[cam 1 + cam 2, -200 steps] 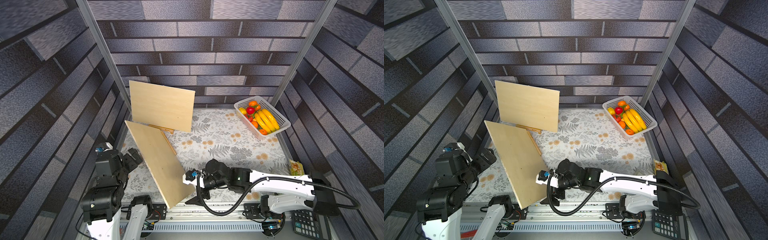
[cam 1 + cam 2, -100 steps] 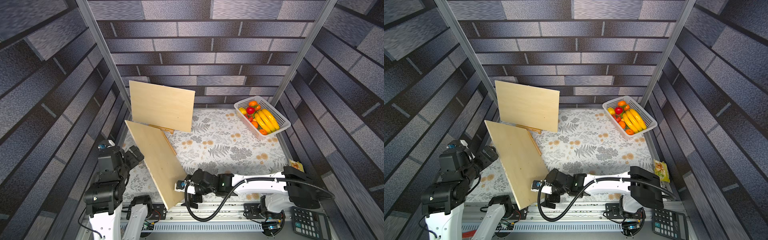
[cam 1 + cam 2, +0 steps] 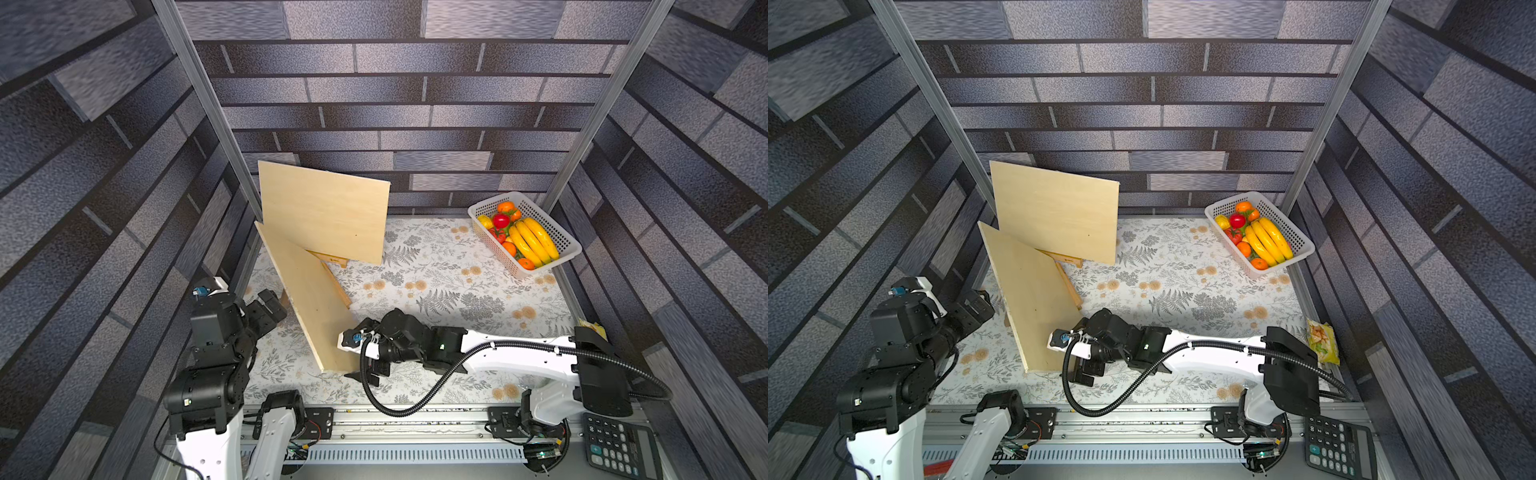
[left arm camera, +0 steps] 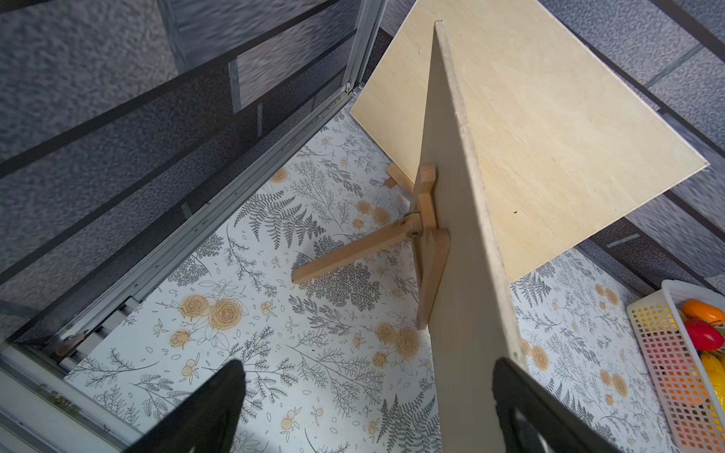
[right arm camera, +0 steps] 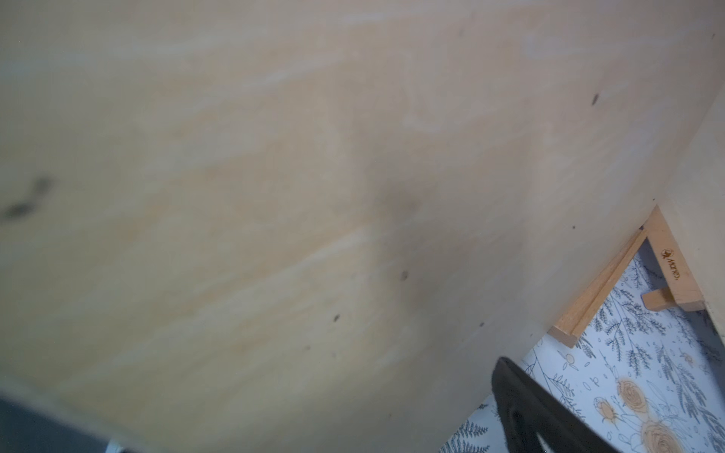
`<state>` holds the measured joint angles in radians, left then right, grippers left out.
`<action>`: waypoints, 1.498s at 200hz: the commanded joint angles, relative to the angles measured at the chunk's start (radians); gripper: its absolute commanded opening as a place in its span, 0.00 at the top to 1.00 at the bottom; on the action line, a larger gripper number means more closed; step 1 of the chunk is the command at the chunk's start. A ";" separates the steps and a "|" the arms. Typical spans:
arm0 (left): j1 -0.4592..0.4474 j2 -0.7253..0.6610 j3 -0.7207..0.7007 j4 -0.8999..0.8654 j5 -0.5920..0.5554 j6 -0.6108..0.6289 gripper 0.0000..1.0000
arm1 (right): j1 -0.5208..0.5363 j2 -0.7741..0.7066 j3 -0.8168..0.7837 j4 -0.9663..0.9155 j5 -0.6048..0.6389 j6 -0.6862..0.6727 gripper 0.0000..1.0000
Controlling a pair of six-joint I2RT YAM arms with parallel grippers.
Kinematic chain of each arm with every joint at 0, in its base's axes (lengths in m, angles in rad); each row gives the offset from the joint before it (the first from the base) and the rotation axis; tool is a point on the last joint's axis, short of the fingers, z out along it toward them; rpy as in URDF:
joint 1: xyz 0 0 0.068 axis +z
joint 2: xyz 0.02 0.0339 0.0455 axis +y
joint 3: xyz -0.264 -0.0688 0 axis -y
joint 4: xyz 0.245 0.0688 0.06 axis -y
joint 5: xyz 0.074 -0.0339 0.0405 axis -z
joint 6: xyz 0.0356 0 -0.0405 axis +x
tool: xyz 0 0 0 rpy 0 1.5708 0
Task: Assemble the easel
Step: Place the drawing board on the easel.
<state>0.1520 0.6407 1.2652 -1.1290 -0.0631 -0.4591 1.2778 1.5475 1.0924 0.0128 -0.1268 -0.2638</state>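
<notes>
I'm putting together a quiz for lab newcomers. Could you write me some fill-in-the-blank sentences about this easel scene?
1. The white plastic mesh basket holds long yellow ____ beside red and orange fruit.
2. ____ pale plywood boards stand propped on small wooden easels.
3. The left gripper has its jaws ____ and holds nothing.

Missing words: bananas; Two; open.

Near board walls off the left side; centre mat lies open.

near board: blurred close-up | easel frame: seemingly mostly hidden
</notes>
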 commanded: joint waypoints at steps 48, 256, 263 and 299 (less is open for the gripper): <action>0.011 0.009 0.021 0.005 0.012 0.036 0.00 | -0.100 0.078 0.092 0.008 -0.120 -0.050 0.03; 0.054 0.024 -0.017 -0.165 -0.191 0.247 0.00 | -0.187 0.146 0.196 0.033 -0.219 -0.041 0.04; 0.062 0.041 -0.033 -0.144 -0.161 0.268 0.00 | -0.189 0.142 0.193 0.033 -0.224 -0.040 0.04; 0.129 0.082 -0.135 0.015 0.005 0.437 0.00 | -0.201 0.126 0.167 0.038 -0.250 -0.048 0.04</action>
<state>0.2459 0.7078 1.2049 -1.2537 -0.1886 -0.1734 1.0992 1.6997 1.2579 0.0219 -0.3523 -0.3153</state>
